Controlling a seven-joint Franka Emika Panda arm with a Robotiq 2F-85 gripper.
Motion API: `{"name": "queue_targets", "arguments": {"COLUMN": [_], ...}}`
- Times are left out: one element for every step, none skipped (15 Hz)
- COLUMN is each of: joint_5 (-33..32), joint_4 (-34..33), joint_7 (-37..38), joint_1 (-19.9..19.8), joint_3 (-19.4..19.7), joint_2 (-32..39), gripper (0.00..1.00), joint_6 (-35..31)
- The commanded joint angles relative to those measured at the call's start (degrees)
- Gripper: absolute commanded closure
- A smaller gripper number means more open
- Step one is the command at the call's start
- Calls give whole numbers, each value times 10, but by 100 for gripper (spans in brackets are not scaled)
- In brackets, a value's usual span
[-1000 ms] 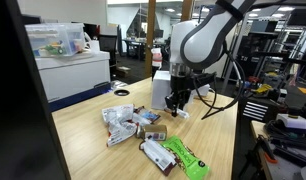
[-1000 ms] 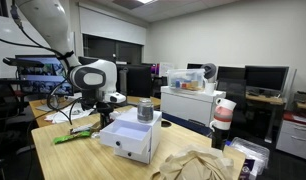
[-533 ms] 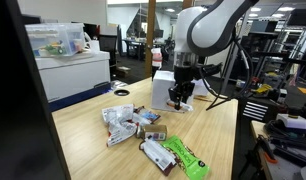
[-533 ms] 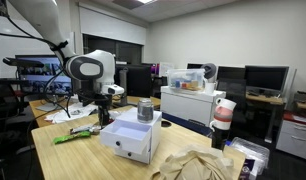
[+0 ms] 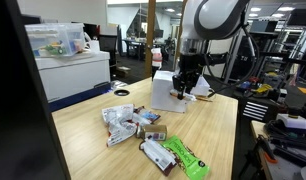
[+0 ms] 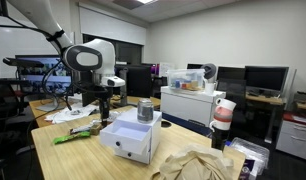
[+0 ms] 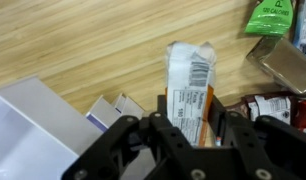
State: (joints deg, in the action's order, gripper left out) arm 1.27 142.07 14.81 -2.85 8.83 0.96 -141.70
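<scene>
My gripper is shut on a snack packet with a white and orange wrapper and a barcode, held in the air above the wooden table. In an exterior view the gripper hangs just in front of the white box, near its rim. In the other one the gripper hangs to the left of the same white open box. In the wrist view the box's white wall lies at lower left.
Several snack packets lie on the table: a green packet, a dark one and a white pile. A grey cup stands on the box. A crumpled cloth lies at the front. A plastic bin stands on a cabinet.
The arm has lifted the packet off the table.
</scene>
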Motion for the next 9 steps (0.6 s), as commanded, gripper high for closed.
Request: {"name": "queue_targets", "arguments": {"joint_5": [26,29,31,34,33,30,29,28,28], "joint_4": [15,16,16,15,15,16,16,17,19], "joint_7": [-12,-11,-11,-9,-5,-2,-1,1,3], "joint_1": [-16,-17,-18,-20,-21,-23,-24,-26,-28], "joint_3": [-8,-8,-8,-8,-8,-8,-8,-7,-7], "joint_2": [-45,-51,-58,-66,-74,-82,-88,-97,-106], "gripper": [83,83,83,83,83,83,83,83,83], "joint_6": [28,32,39,48,55,62,69,77,85]}}
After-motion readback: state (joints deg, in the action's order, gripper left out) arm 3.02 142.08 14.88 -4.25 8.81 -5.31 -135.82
